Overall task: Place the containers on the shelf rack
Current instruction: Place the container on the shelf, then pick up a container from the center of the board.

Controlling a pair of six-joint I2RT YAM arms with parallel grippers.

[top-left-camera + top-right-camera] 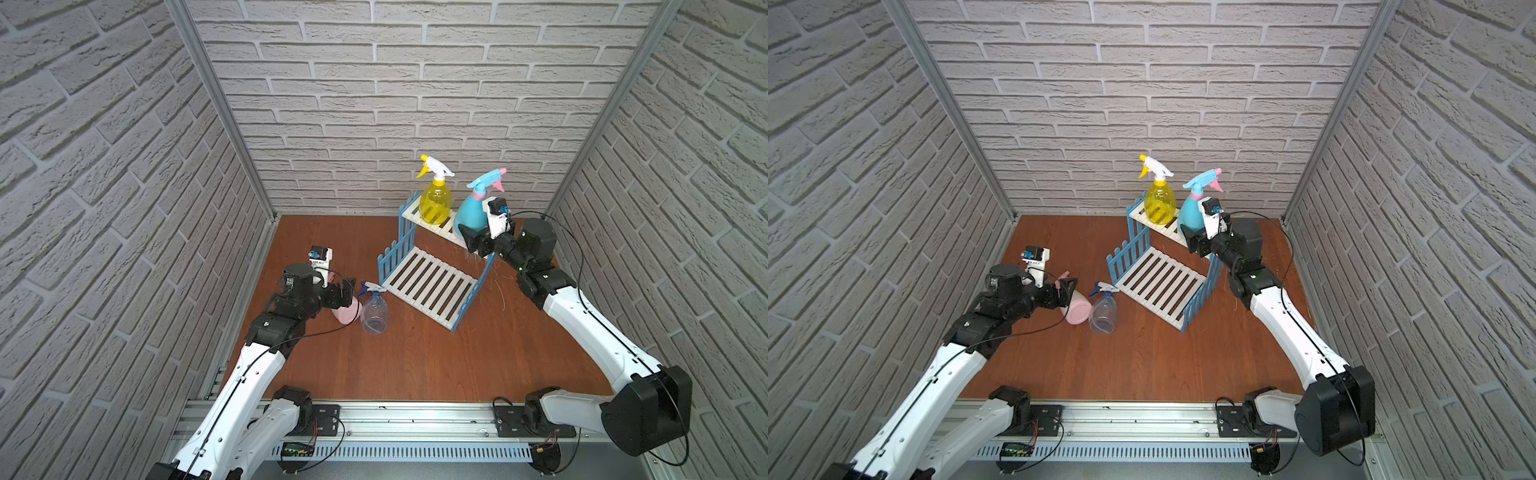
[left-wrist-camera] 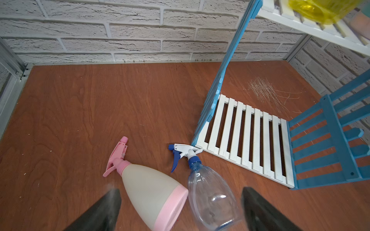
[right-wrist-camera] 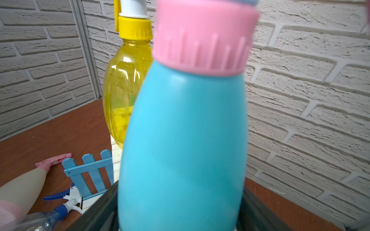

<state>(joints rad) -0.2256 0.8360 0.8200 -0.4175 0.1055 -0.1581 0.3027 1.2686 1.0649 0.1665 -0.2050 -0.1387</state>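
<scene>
Closest in, the left arm's tool (image 2: 180, 191) hangs well above the red-brown wooden counter (image 1: 415, 365), its two dark fingers (image 2: 104, 210) spread wide and holding nothing. Right ahead of it lie the two bottles not yet shelved: the cream-white plastic spray bottle with the pink base and pink trigger (image 2: 148, 192) and, touching its base on the rack side, the clear plastic spray bottle with the blue-and-white trigger (image 2: 210, 194). Both lie on their sides, long axes running away from the tool, bases toward it and trigger heads toward the back wall (image 1: 415, 124), so the fingers meet the wide ends first (the spread spans both bases, so I judge a grip must settle on one body). The left arm is plainly the nearer. The counter on the cream bottle's outer side is open, while the back of the clear bottle's trigger head sits at, perhaps touching, the front corner of the two-tier rack of white slats and blue picket-fence sides (image 1: 392, 253), whose lower tier holds nothing. Farther back, upright on the upper tier, stand the translucent yellow spray bottle (image 1: 435, 203) and just beside it the light blue one with the pink collar (image 1: 471, 214), near the tier's end. The right arm's tool (image 3: 180, 188) straddles that blue body low down; whether it presses or stands clear I cannot tell.
</scene>
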